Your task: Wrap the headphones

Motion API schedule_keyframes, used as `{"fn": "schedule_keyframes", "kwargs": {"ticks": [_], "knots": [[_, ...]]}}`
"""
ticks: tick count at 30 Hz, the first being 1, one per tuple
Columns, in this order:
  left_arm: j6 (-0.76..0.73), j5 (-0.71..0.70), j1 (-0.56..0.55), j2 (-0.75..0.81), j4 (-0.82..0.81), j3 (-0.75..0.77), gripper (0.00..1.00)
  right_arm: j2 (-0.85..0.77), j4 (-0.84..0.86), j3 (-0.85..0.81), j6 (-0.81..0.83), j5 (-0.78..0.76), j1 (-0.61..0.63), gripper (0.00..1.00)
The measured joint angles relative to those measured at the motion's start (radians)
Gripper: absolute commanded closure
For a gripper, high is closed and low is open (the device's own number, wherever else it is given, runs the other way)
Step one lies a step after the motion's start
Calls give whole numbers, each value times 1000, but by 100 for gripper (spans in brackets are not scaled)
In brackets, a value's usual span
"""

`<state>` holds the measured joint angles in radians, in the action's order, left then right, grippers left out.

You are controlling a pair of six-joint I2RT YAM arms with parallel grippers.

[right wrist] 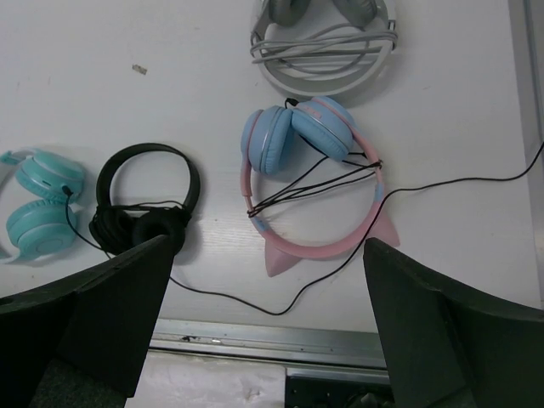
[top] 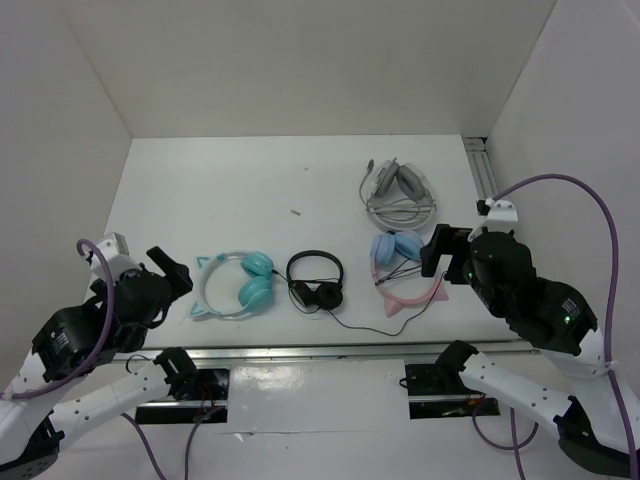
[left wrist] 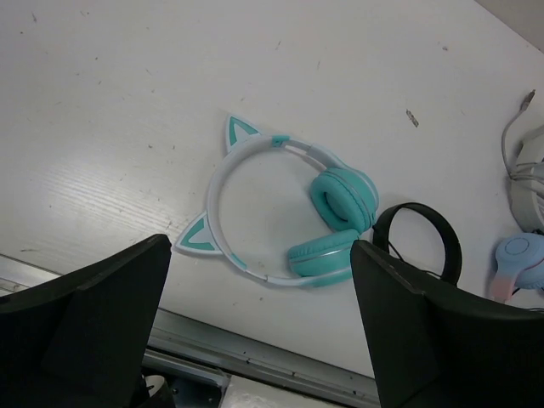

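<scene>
The teal headphones (top: 243, 285) lie flat at the front left of the table, with a white headband, two cat ears pointing left and the cups folded in. They also show in the left wrist view (left wrist: 343, 197) and the right wrist view (right wrist: 42, 204). A thin dark cable (right wrist: 78, 223) leaves one teal cup and runs toward the black pair. My left gripper (top: 176, 277) hovers just left of them, open and empty (left wrist: 259, 280). My right gripper (top: 441, 256) is open and empty (right wrist: 265, 255) above the pink pair, far from the teal one.
A small black pair (top: 316, 280) lies just right of the teal pair. A pink cat-ear pair with blue cups (top: 404, 272) and a grey pair (top: 400, 190) lie further right. A long dark cable (right wrist: 280, 312) trails along the front. A metal rail (top: 320, 350) edges the table.
</scene>
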<state>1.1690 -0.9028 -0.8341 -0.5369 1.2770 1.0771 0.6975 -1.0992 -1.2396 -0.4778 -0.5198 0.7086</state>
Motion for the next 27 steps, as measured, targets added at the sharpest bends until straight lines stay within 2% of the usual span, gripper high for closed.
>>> {"fn": "schedule_keyframes", "kwargs": {"ticks": [7,14,20,23,27], "knots": [[-34,2,0,-1,-23,-6,0,-8,0,4,0,4,0,0],[-208,54,-7,-5,-198,-124,0,-16,8,4,9,35,0,0],[-330,106,0,-193,-301,-148,0,-11,53,13,34,110,0,0],[-412,165,63,-293,-360,-149,0,-11,101,36,42,154,0,0],[-549,311,313,-368,-431,-148,7,-29,174,88,50,239,0,0]]}}
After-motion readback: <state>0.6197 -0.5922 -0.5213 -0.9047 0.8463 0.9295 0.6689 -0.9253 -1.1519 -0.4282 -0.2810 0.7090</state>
